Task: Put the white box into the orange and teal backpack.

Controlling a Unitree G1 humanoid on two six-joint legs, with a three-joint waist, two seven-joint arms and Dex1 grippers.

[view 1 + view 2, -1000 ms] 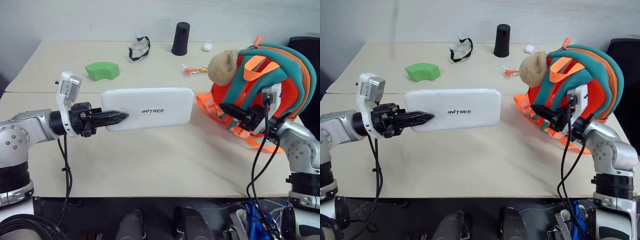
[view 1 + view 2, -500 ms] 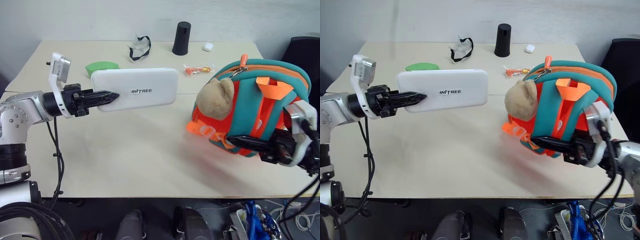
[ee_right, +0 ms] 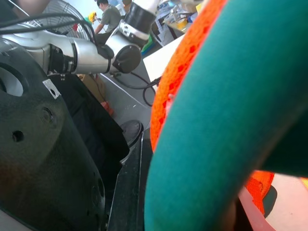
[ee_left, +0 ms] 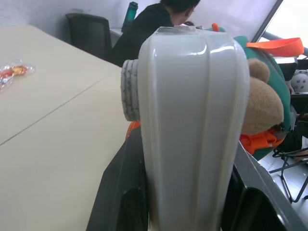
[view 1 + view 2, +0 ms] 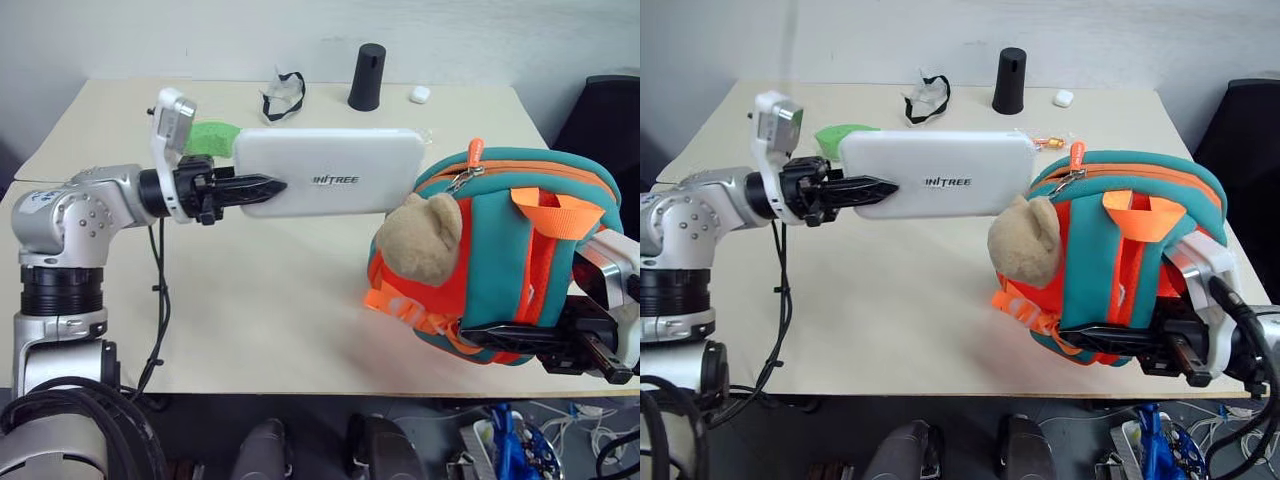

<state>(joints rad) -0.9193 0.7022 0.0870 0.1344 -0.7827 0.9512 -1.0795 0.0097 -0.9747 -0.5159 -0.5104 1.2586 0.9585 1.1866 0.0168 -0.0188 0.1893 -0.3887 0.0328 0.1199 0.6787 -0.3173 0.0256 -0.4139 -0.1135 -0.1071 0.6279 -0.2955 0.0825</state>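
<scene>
The white box (image 5: 340, 183), long and flat with dark lettering, hangs level above the table, and my left gripper (image 5: 262, 186) is shut on its left end. Its right end nearly meets the top of the orange and teal backpack (image 5: 500, 250), which stands upright at the table's front right with a tan teddy bear (image 5: 420, 240) on its front. My right gripper (image 5: 480, 338) is shut on the backpack's lower part. In the left wrist view the box (image 4: 192, 120) runs toward the backpack (image 4: 269, 62). The right wrist view shows the backpack's teal trim (image 3: 231, 96) up close.
At the back of the table are a black cylinder (image 5: 367, 76), a small white object (image 5: 419, 94) and a black and white crumpled item (image 5: 282, 95). A green piece (image 5: 212, 135) lies behind the left arm, an orange wrapper (image 5: 1048, 143) behind the box. A black chair (image 5: 610, 105) stands at the right.
My left gripper has carried the box up and to the right, toward the backpack. My right gripper has pulled the backpack back to the table's front edge and turned it upright.
</scene>
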